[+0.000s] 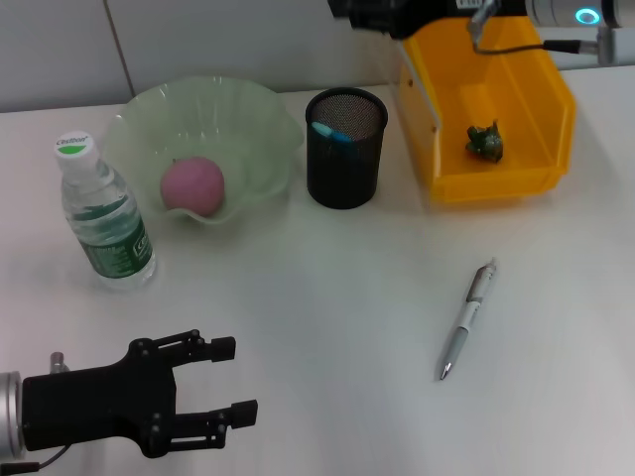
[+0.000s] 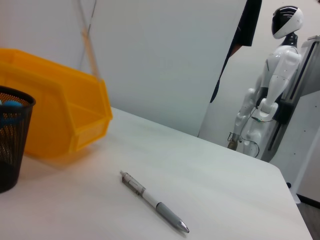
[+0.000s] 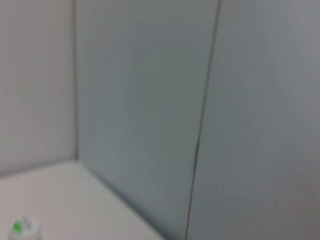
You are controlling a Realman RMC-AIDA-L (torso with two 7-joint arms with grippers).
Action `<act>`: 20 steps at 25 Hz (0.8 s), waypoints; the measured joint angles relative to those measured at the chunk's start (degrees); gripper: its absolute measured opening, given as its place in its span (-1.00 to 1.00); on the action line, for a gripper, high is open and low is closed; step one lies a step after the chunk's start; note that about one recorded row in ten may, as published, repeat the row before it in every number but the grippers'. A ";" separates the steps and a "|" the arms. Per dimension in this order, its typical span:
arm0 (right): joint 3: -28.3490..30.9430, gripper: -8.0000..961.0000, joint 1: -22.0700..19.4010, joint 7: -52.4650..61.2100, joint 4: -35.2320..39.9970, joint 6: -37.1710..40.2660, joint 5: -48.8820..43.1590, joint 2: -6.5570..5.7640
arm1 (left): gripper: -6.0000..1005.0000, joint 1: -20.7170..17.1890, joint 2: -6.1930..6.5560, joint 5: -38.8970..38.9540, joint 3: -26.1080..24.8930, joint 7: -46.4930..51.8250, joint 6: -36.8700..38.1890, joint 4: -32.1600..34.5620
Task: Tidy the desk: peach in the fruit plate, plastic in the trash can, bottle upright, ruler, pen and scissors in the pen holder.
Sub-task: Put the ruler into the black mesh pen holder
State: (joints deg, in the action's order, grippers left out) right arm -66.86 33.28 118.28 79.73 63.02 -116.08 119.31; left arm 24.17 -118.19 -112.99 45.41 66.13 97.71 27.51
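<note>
The pen lies flat on the table, well apart from the mesh pen holder. The left gripper hovers low near the front edge, jaws spread, holding nothing. The right arm sits over the yellow bin; its gripper's opening cannot be told. A thin, round pen could roll or slip from a pinch, or catch the holder's rim.

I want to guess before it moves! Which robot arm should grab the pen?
Probably the left. The left gripper hovers open, low over the desk, its camera facing the pen. The right arm is up over the yellow bin, its gripper hidden.
</note>
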 joint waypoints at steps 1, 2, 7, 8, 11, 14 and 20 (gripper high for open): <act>-0.07 -0.16 -0.14 -1.84 -1.60 -2.02 2.46 0.00 | 0.63 0.00 0.00 0.00 0.01 -0.06 0.06 0.00; -0.09 -0.16 -0.17 -3.35 -3.03 -3.41 4.34 0.00 | 0.63 0.02 -0.01 0.00 0.02 -0.11 0.09 0.00; -0.20 -0.15 1.42 -15.29 -13.43 -10.13 17.10 -0.03 | 0.63 0.16 -0.03 -0.03 0.04 -1.34 0.27 0.00; -0.20 -0.15 1.42 -15.29 -13.43 -10.13 17.10 -0.03 | 0.63 0.18 -0.03 -0.04 0.09 -1.48 0.29 0.00; 0.07 -0.15 3.07 -19.11 -17.79 -12.27 20.49 -0.10 | 0.63 0.23 -0.03 -0.12 0.56 -1.88 0.03 0.00; 0.42 -0.15 4.97 -22.35 -21.84 -13.82 23.11 -0.11 | 0.63 0.25 -0.03 -0.17 0.72 -2.22 -0.05 0.00; 0.38 -0.14 7.14 -24.45 -26.12 -16.12 24.05 -0.14 | 0.63 0.35 -0.02 -0.21 0.80 -3.73 0.04 -0.10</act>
State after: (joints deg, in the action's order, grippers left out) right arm -66.48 40.41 93.83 53.61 46.90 -92.03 119.17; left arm 24.52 -118.21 -113.20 46.21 62.41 97.75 27.41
